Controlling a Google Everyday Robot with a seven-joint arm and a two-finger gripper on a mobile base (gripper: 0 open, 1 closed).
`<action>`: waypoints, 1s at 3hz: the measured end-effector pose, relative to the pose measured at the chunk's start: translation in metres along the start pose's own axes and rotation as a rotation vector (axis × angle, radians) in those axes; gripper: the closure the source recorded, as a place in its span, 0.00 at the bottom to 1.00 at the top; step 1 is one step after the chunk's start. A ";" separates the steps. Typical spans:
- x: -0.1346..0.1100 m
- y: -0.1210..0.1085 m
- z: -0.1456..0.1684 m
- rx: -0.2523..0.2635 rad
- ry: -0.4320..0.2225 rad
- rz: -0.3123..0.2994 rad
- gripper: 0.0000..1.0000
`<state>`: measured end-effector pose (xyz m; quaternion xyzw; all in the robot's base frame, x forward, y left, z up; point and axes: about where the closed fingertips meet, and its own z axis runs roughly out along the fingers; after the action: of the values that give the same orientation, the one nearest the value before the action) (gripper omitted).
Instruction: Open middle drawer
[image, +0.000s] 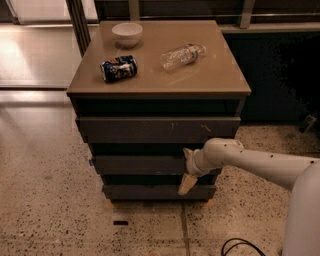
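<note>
The middle drawer (140, 164) is the wide, shallow dark front between the taller scratched top front (155, 129) and the bottom front (150, 192). It sits nearly flush with the others. My gripper (186, 168) is at the right part of the middle drawer's front, on the end of my white arm (250, 162), which reaches in from the right. It is open: one finger shows at the front's upper edge and a pale finger (186, 184) hangs below its lower edge. The tray inside is hidden.
On the cabinet top (210, 75) lie a white bowl (127, 33), a blue can on its side (119, 68) and a clear plastic bottle on its side (182, 55). Speckled floor surrounds the cabinet. A black cable (240, 246) lies at the lower right.
</note>
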<state>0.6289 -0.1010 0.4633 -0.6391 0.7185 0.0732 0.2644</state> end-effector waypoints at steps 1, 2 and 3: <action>-0.002 0.000 0.018 -0.031 -0.009 -0.002 0.00; -0.003 -0.007 0.032 -0.041 -0.034 -0.014 0.00; 0.004 -0.007 0.057 -0.121 0.003 0.007 0.00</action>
<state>0.6515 -0.0803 0.4147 -0.6515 0.7154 0.1166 0.2239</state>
